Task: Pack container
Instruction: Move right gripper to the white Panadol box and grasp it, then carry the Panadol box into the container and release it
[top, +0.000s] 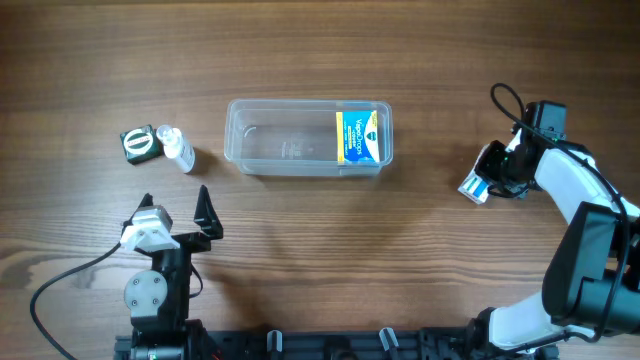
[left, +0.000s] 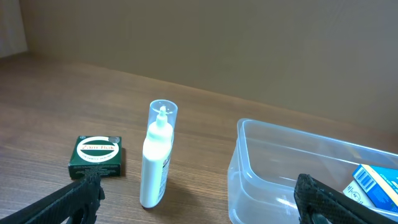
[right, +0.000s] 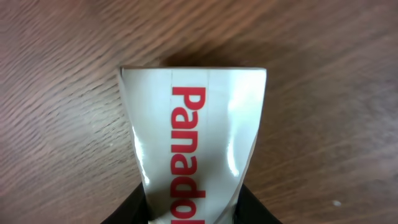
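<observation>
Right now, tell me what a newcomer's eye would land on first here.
The clear container sits mid-table with a blue-and-yellow carton at its right end. To the right, the right gripper is shut on a white box with red Panadol lettering. Left of the container sit a white bottle and a small green box.

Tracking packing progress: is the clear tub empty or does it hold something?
Partly filled: the container holds one blue-and-yellow carton at its right end; nothing else inside.
</observation>
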